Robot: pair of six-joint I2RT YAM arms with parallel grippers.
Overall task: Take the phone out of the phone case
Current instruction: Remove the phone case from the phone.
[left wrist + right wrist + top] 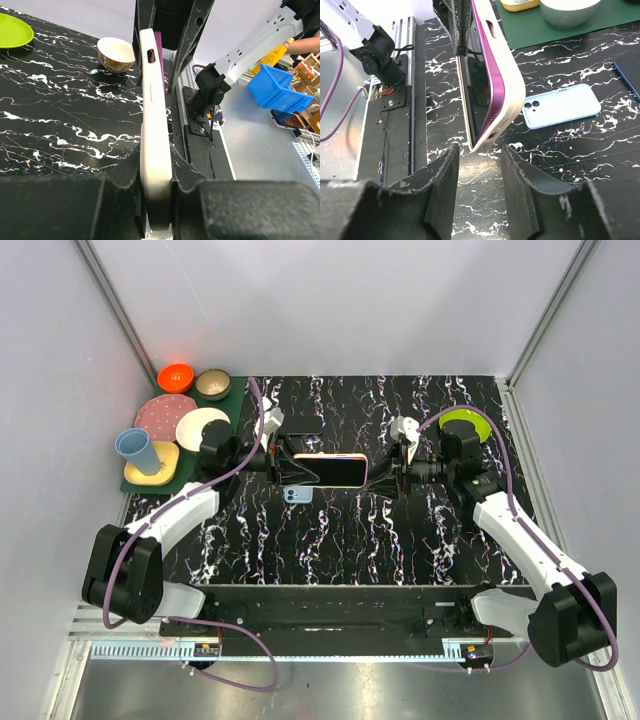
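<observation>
Phone (330, 470) and its cream phone case (512, 95) hang in the air over the black marbled table (350, 540), lying lengthwise between the two arms, just behind and slightly right of a light-blue case (297, 495) that lies flat on the tabletop. The left gripper (290, 468) is clamped on the end of the phone case nearest the light-blue case. In the left wrist view its fingers (125, 185) press both faces of the cream shell, which stands on edge there. The right gripper (385, 472) is at the end farther from the light-blue case, with its jaws apart. In the right wrist view the phone's tip sits just ahead of the gap between the fingertips (445, 165), and whether either pad touches it cannot be told. That same view shows a purple band running between the cream shell and the dark screen, with the shell bowed slightly away near the tip. Well to the left of the light-blue case, at the table's far left corner, a green mat (228, 395) carries an orange bowl (175, 377), a brown bowl (212, 384), a pink plate (165, 412), a blue cup (137, 452) and a yellow dish (165, 465). Well to the right of the light-blue case and farther back sits a lime-green plate (465, 423).
</observation>
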